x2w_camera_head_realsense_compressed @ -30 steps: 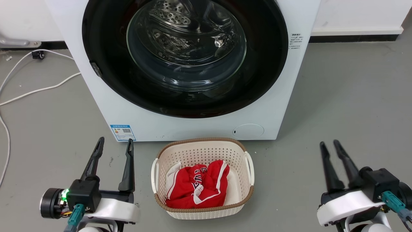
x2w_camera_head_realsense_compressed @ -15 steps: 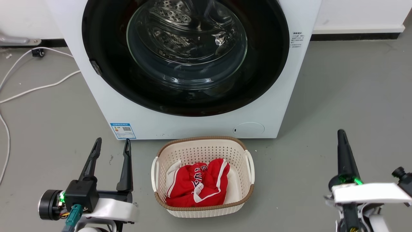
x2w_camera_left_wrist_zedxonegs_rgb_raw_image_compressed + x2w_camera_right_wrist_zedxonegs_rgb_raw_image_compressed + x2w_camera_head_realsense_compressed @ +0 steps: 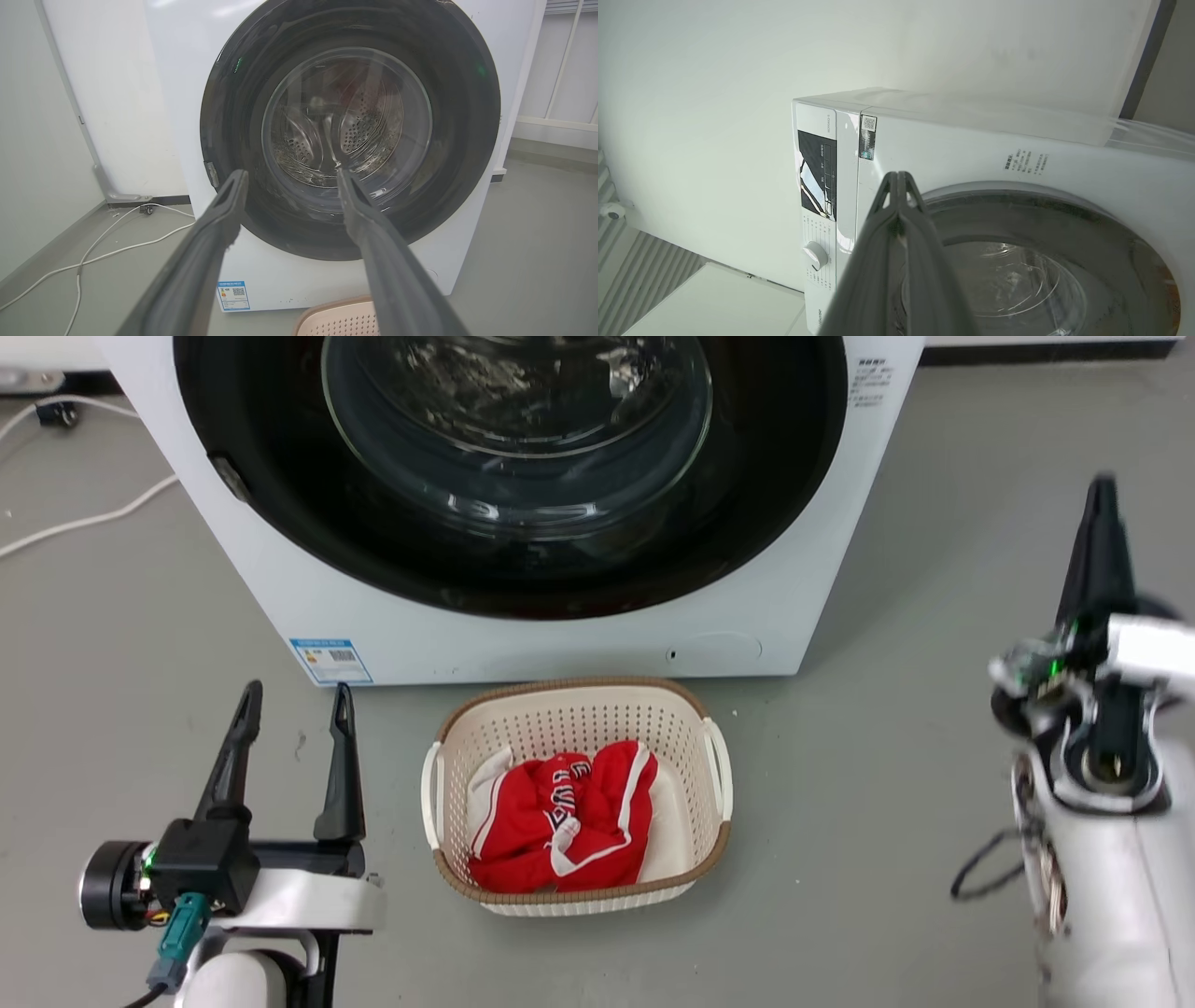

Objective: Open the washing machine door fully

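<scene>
Door (image 3: pixel 513 457) sits shut, flush in the washer (image 3: pixel 560 649) front, glass bowl centred in the black ring. Neither gripper touches it.

Left gripper (image 3: pixel 296 691): low at the washer's left front corner, above the floor, jaws spread wide. In its wrist view the fingers frame the lower part of the door glass, apart from it.

Right gripper (image 3: pixel 899 177): raised at the right of the washer, rolled on its side, jaws pressed together. In its wrist view the tips line up with the door's rim near the control knob (image 3: pixel 815 255).

Basket (image 3: pixel 569 686) stands just before the washer, red garment (image 3: pixel 555 821) inside. White cable (image 3: pixel 84 518) lies on the floor, left.
</scene>
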You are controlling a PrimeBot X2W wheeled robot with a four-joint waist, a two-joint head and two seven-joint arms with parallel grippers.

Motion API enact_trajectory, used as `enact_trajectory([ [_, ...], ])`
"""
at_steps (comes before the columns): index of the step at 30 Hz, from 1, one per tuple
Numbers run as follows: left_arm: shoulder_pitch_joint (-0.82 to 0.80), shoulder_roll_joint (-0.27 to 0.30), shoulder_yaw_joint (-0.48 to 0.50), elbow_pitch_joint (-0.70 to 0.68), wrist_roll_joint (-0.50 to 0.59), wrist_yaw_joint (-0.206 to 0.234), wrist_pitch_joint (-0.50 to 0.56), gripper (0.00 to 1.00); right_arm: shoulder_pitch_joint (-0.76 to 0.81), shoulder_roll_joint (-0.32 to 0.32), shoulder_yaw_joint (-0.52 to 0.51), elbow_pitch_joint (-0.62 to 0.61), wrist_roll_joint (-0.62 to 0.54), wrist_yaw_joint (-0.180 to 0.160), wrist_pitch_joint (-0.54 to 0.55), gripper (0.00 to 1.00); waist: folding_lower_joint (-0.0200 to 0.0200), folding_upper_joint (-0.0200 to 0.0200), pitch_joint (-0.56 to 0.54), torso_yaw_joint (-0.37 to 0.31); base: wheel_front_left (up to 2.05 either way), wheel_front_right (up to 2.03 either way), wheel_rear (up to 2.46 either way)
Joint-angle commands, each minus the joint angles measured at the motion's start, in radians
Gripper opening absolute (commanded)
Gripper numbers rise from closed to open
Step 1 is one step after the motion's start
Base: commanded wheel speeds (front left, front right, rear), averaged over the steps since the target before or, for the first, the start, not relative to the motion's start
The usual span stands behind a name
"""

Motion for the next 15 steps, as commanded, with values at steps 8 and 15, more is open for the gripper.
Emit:
enact_trajectory([
  [8,-0.082,-0.007,0.002,-0.014,0.005,-0.011,-0.002,1.0,-0.37,-0.069,0.008,0.283,0.01,0.0,0.105,0.0,0.0,-0.0001,0.102,0.026,0.0,0.0,0.0],
  [15,-0.129,-0.013,-0.013,-0.019,0.004,-0.025,-0.002,1.0,-0.636,-0.159,0.069,0.555,-0.037,0.0,0.273,0.0,0.0,-0.0001,0.154,0.063,0.0,0.0,0.0],
])
